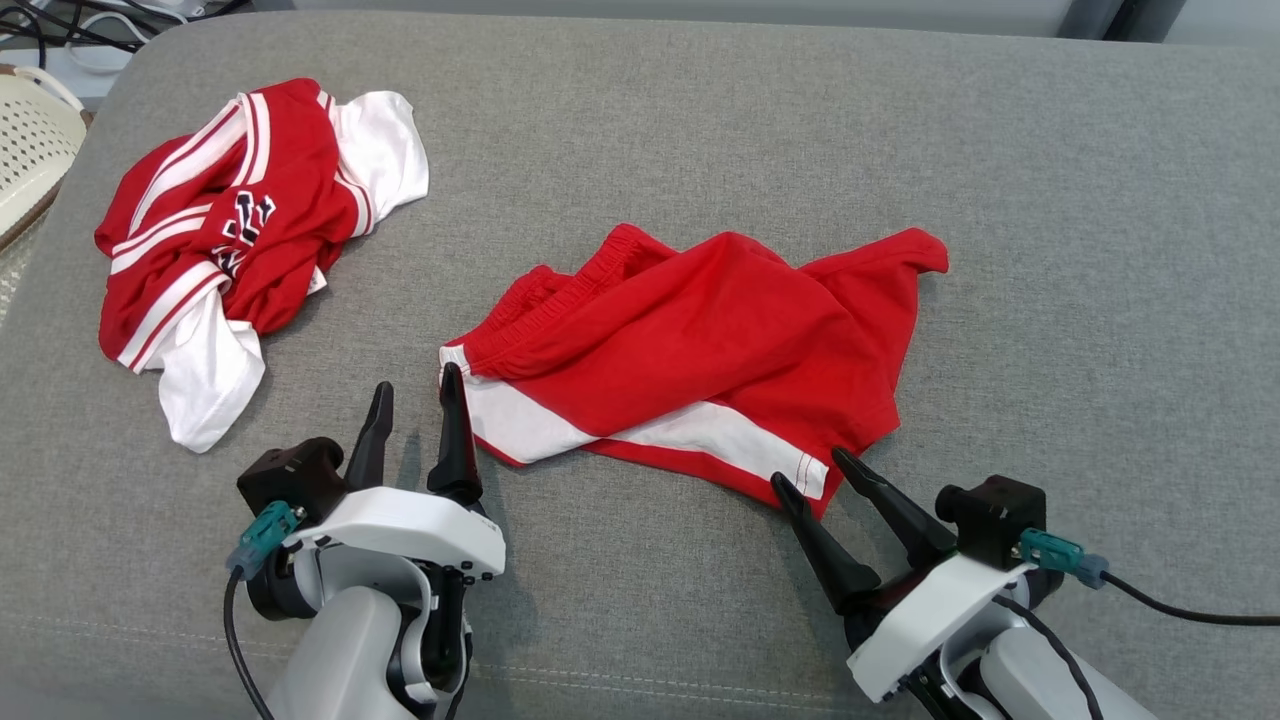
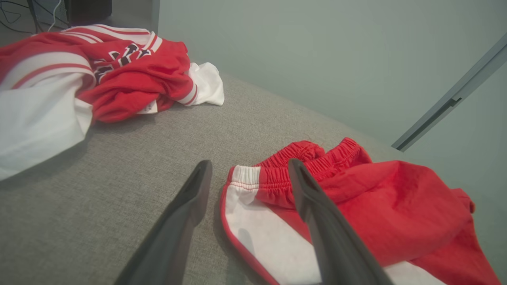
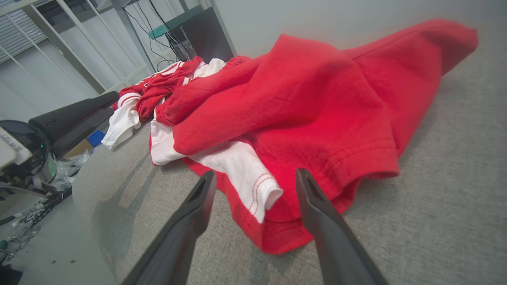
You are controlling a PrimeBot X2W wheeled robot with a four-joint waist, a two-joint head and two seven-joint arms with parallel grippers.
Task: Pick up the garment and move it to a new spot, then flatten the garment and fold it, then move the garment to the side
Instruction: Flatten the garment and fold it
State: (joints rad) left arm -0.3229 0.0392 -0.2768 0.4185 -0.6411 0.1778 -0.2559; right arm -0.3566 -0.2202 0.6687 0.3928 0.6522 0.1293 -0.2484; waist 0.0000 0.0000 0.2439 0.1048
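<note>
Shorts [image 1: 700,320] & jersey [image 1: 285,240]: soft matt cloth; cushion [image 1: 1050,150]: fabric w/ rough weave; basket [image 1: 30,150]: plastic.

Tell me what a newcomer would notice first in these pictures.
The red shorts with a white stripe, lying crumpled in the middle of the grey cushion, catch the eye first. Both grippers sit open at their near edge: the left gripper at the waistband corner, the right gripper at the leg hem. A rumpled red and white jersey lies at the far left.
</note>
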